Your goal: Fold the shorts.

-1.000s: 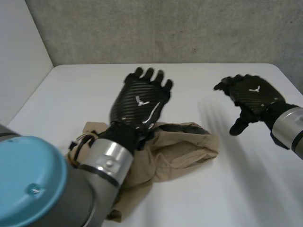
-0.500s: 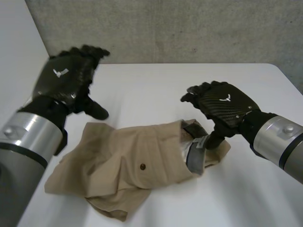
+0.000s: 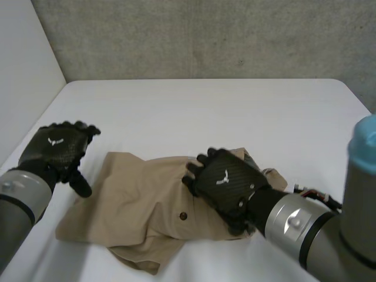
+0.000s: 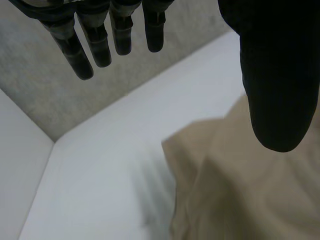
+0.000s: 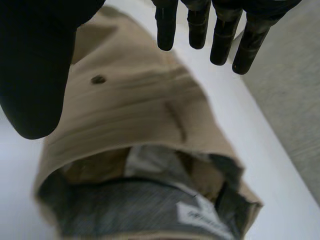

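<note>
Centrally, right hand (image 3: 226,182) over shorts (image 3: 135,200), white table (image 3: 205,111), grey wall (image 3: 205,35)

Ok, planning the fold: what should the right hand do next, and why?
Probably lower the right hand and pinch the waistband: its straight fingers hover over the shorts holding nothing, the waistband under its palm; the left hand is open beside the other end.

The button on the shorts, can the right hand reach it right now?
Likely yes: the right hand is open over the shorts, and the button lies uncovered close beside it.
</note>
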`<state>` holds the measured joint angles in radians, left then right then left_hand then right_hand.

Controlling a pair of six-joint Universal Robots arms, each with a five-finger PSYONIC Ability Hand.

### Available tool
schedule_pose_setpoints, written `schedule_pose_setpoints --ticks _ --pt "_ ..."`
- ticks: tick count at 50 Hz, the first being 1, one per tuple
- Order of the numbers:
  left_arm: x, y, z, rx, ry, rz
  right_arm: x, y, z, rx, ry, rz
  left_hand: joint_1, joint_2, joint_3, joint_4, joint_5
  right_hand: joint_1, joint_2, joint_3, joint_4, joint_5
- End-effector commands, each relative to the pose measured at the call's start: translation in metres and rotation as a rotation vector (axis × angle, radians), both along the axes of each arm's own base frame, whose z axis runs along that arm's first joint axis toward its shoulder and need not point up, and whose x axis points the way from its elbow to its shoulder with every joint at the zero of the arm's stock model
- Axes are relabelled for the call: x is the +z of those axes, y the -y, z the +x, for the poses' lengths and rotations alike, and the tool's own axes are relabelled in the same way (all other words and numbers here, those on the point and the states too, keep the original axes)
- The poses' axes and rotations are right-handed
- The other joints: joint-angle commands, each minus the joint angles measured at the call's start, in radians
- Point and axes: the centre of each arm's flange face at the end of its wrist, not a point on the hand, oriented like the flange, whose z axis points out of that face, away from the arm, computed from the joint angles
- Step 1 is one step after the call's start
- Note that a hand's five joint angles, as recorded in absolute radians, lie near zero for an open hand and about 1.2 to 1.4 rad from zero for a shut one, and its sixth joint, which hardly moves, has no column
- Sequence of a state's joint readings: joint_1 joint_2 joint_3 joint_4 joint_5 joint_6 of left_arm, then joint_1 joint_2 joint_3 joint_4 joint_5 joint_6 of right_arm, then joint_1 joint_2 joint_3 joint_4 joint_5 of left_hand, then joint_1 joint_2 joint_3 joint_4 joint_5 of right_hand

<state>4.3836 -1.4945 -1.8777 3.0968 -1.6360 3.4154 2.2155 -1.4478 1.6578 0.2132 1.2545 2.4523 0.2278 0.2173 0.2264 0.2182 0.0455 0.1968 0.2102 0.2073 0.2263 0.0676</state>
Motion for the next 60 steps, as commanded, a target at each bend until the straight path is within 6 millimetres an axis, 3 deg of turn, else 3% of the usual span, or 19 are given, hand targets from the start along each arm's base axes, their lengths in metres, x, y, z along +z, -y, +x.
schedule_pose_setpoints --ticks 1,4,5,8,9,11,16,17,23,28,38,45,48,49,52,53,60 --pt "-0.025 -0.01 0.009 0.0 0.089 0.071 -0.023 0.0 0.0 -0.036 -0.048 -0.014 0.062 0.072 0.063 0.072 0.07 0.052 0.039 0.042 0.023 0.007" --pt "-0.032 -0.013 0.011 0.002 0.099 0.099 -0.024 0.003 0.001 -0.061 -0.03 -0.038 0.065 0.075 0.066 0.075 0.073 0.237 0.223 0.226 0.207 0.191" --pt "-0.039 -0.015 0.011 0.0 0.107 0.125 -0.025 0.007 0.002 -0.08 -0.016 -0.053 0.071 0.081 0.072 0.08 0.079 0.45 0.436 0.439 0.42 0.404" --pt "-0.048 -0.016 0.011 -0.006 0.116 0.164 -0.026 0.014 0.003 -0.124 0.011 -0.08 0.077 0.087 0.078 0.086 0.084 0.771 0.757 0.76 0.741 0.725" --pt "-0.053 -0.016 0.01 -0.009 0.122 0.184 -0.028 0.021 0.004 -0.159 0.024 -0.098 0.077 0.087 0.078 0.086 0.084 1.001 0.988 0.991 0.972 0.956" --pt "-0.056 -0.015 0.01 -0.009 0.124 0.195 -0.03 0.028 0.004 -0.197 0.034 -0.116 0.077 0.087 0.078 0.086 0.084 1.199 1.185 1.188 1.169 1.153" --pt "-0.056 -0.015 0.008 -0.018 0.123 0.192 -0.023 0.048 0.007 -0.291 0.079 -0.185 0.074 0.084 0.075 0.083 0.082 1.199 1.186 1.189 1.17 1.154" --pt "-0.055 -0.016 0.007 -0.022 0.123 0.187 -0.016 0.06 0.006 -0.328 0.102 -0.217 0.071 0.081 0.072 0.08 0.079 1.199 1.186 1.189 1.17 1.154" --pt "-0.053 -0.015 0.005 -0.029 0.115 0.166 -0.003 0.097 -0.011 -0.453 0.15 -0.239 0.059 0.07 0.061 0.069 0.067 1.199 1.186 1.189 1.17 1.154" --pt "-0.055 -0.007 0.001 -0.03 0.098 0.115 0.0 0.1 -0.013 -0.462 0.182 -0.208 0.071 0.081 0.072 0.08 0.079 1.199 1.186 1.189 1.17 1.154" --pt "-0.082 0.025 -0.01 -0.032 0.095 0.1 -0.008 0.085 -0.012 -0.374 0.129 -0.096 0.165 0.175 0.166 0.174 0.173 1.199 1.186 1.189 1.17 1.154" --pt "-0.08 0.03 -0.018 -0.048 0.088 0.086 -0.012 0.079 -0.015 -0.361 0.084 -0.038 0.226 0.236 0.227 0.236 0.234 1.199 1.186 1.189 1.17 1.154" --pt "-0.077 0.028 -0.019 -0.057 0.086 0.078 -0.01 0.08 -0.016 -0.364 0.086 -0.033 0.256 0.266 0.257 0.265 0.264 0.896 0.883 0.886 0.867 0.851" --pt "-0.074 0.025 -0.021 -0.062 0.086 0.073 -0.005 0.083 -0.02 -0.375 0.097 -0.041 0.256 0.266 0.257 0.265 0.264 0.718 0.704 0.707 0.688 0.673" --pt "-0.062 0.023 -0.022 -0.065 0.076 0.033 0.011 0.089 -0.025 -0.397 0.138 -0.074 0.25 0.26 0.251 0.26 0.258 0.558 0.545 0.548 0.529 0.513" --pt "-0.052 0.021 -0.021 -0.067 0.066 0.004 0.025 0.092 -0.029 -0.409 0.183 -0.092 0.241 0.252 0.243 0.251 0.249 0.476 0.463 0.466 0.447 0.431" --pt "-0.022 0.018 -0.018 -0.064 0.04 -0.073 0.059 0.105 -0.032 -0.426 0.36 -0.035 0.177 0.187 0.178 0.186 0.184 0.396 0.383 0.386 0.367 0.351"
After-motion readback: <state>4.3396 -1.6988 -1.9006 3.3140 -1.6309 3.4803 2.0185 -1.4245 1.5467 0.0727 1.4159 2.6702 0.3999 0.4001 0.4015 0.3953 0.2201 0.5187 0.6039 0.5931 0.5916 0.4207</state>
